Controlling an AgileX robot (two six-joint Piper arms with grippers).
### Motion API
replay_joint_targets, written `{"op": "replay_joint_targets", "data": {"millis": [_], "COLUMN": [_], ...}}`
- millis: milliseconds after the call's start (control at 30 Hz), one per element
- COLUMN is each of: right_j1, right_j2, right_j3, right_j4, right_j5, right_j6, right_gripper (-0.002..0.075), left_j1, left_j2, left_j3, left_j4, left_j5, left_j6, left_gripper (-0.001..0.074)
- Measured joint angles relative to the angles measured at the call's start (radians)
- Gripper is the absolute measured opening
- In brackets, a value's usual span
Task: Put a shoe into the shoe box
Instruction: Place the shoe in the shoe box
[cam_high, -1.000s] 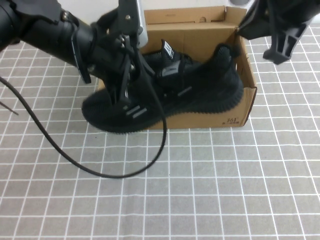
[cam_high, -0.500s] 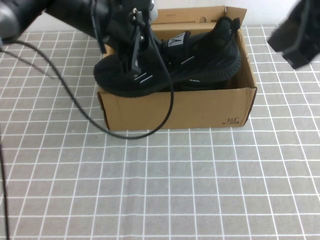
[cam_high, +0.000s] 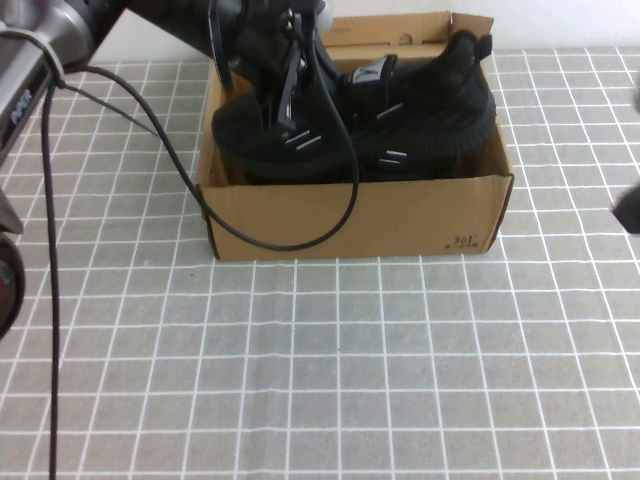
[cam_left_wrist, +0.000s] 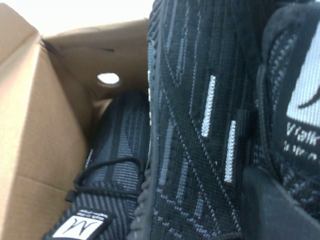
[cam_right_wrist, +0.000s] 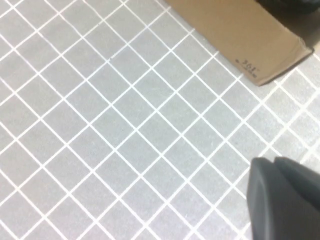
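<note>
High view: my left tool (cam_high: 285, 100) has carried the shoe (cam_high: 300, 140) back over the box (cam_high: 350, 220), still clamped on it, above the second sneaker (cam_left_wrist: 107, 165) inside. Lowering and release look next; the right tool (cam_right_wrist: 285, 200), fingers closed and empty, has pulled away right.

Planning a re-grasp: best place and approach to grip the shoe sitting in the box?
Grip the shoe across its laced midfoot, from above: box walls block its sides. The left gripper already clamps there; the right gripper is shut over the table.
</note>
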Motion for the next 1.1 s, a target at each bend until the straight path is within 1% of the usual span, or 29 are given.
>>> {"op": "replay_joint_targets", "data": {"millis": [133,300,367,1100], "right_j1": [0.0,0.0,0.0,0.0], "right_j2": [-0.104,-0.213,-0.24,-0.254], "right_j3": [0.087,0.155,0.169,0.175], "right_j4": [-0.035,-0.187,-0.216,-0.202], "right_j5": [-0.033,-0.047,-0.047,-0.057], "right_j6": [0.041,0.188,0.214,0.231], "right_gripper": [-0.0016,-0.0016,-0.0016,-0.0016], "left_j1": [0.0,0.0,0.0,0.002], "left_j2": [0.02,0.037,0.038,0.068], "left_j3": [0.0,0.0,-0.001,-0.002], "left_j4": [-0.002,-0.011,-0.013,0.003], "left_j5": [0.002,0.0,-0.002,-0.025], "left_j6": [0.001,0.001,0.002,0.073], "left_gripper": [0.0034,0.0034,0.0033,0.0032]}}
